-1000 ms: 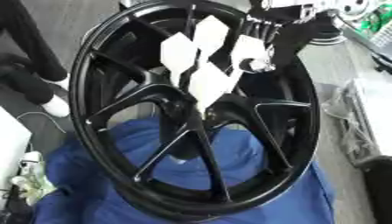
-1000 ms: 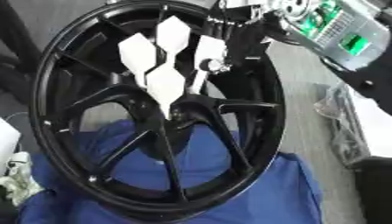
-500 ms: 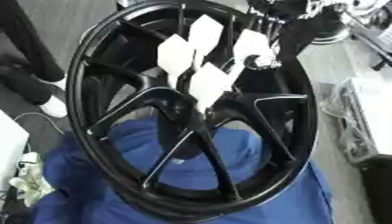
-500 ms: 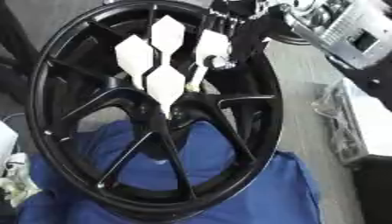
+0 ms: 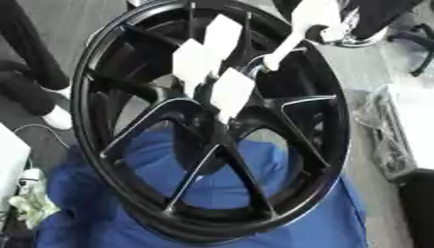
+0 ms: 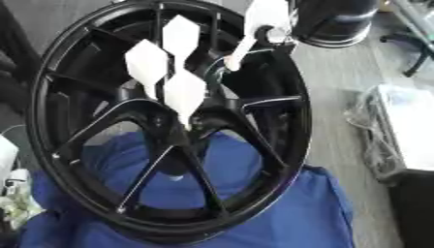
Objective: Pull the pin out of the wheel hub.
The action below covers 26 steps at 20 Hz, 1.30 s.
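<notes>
Item: another wheel rim [image 5: 383,13]. Sits at the upper right of the view and shows as a dark, rounded, blurred mass with a pale silver edge along its lower side.

Item: my right hand [image 5: 341,31]. Sits high in the view and close to the top edge, raised above the work. Only a small, smeared part shows, pale against the black of the rim.

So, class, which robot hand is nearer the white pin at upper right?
Right. The right hand is at the top of the white pin; the left hand shows in neither view.
</notes>
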Available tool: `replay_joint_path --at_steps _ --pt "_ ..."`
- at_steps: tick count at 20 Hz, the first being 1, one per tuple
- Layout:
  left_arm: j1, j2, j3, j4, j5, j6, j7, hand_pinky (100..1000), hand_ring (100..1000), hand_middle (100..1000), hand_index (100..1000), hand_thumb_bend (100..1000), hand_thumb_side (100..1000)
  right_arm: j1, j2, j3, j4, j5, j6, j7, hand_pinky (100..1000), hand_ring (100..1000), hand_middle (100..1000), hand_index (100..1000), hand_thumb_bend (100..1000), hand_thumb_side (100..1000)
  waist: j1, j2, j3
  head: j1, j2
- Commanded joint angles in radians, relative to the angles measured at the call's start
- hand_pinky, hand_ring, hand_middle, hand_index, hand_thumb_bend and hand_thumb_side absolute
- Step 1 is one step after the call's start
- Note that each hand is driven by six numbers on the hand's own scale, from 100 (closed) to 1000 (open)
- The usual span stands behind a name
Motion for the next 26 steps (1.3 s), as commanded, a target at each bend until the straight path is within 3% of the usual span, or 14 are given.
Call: replay_joint_path --at_steps 1,5,9,12,15,19,20,22,24,26 --pt "-0.011 0.027 0.012 -0.018 -0.001 -0.005 0.000 638 710 657 680 164 879 0.049 -0.074 -0.097 -0.002 -0.013 -0.002 -0.047 691 558 386 484 161 100 0.012 -0.020 -0.002 0.002 -0.008" --pt "-0.011 0.027 0.021 -0.023 0.000 -0.009 0.006 639 711 660 681 164 877 0.217 -0.114 -0.230 0.103 -0.039 -0.021 -0.149 692 562 399 496 153 100 0.015 -0.014 -0.008 0.011 -0.013" --pt "-0.012 0.030 0.031 -0.033 0.001 -0.014 0.016 639 711 661 682 163 871 0.347 -0.099 -0.343 0.216 -0.023 -0.082 -0.219 700 575 416 512 165 100 0.022 -0.008 -0.019 0.029 -0.018" --pt "-0.012 0.032 0.039 -0.041 0.002 -0.018 0.024 639 711 661 682 163 868 0.410 -0.070 -0.402 0.290 0.021 -0.129 -0.246 711 592 430 527 194 100 0.028 -0.003 -0.025 0.041 -0.023" --pt "-0.012 0.033 0.045 -0.048 0.003 -0.019 0.030 639 711 661 681 162 867 0.452 -0.043 -0.444 0.354 0.128 -0.162 -0.255 717 608 445 542 240 100 0.033 0.002 -0.029 0.046 -0.029" --pt "-0.013 0.034 0.051 -0.053 0.004 -0.020 0.036 639 711 661 681 162 867 0.490 0.004 -0.494 0.448 0.218 -0.191 -0.235 776 730 607 717 372 100 0.036 0.009 -0.031 0.049 -0.031" --pt "-0.013 0.034 0.051 -0.053 0.004 -0.020 0.037 639 711 661 681 162 867 0.494 0.012 -0.502 0.469 0.232 -0.201 -0.223 791 755 654 754 399 130 0.036 0.009 -0.031 0.048 -0.031" --pt "-0.014 0.034 0.052 -0.054 0.004 -0.020 0.037 639 711 661 681 162 866 0.498 0.026 -0.518 0.509 0.245 -0.226 -0.191 838 833 774 847 430 418 0.036 0.009 -0.030 0.047 -0.031" --pt "-0.014 0.034 0.053 -0.054 0.004 -0.020 0.038 639 711 661 681 163 868 0.500 0.033 -0.534 0.542 0.252 -0.248 -0.170 858 875 838 894 419 545 0.035 0.009 -0.030 0.046 -0.031" --pt "-0.013 0.034 0.052 -0.052 0.004 -0.019 0.037 639 711 661 681 163 869 0.497 0.040 -0.548 0.560 0.251 -0.262 -0.164 859 880 851 903 397 564 0.035 0.008 -0.031 0.047 -0.030"
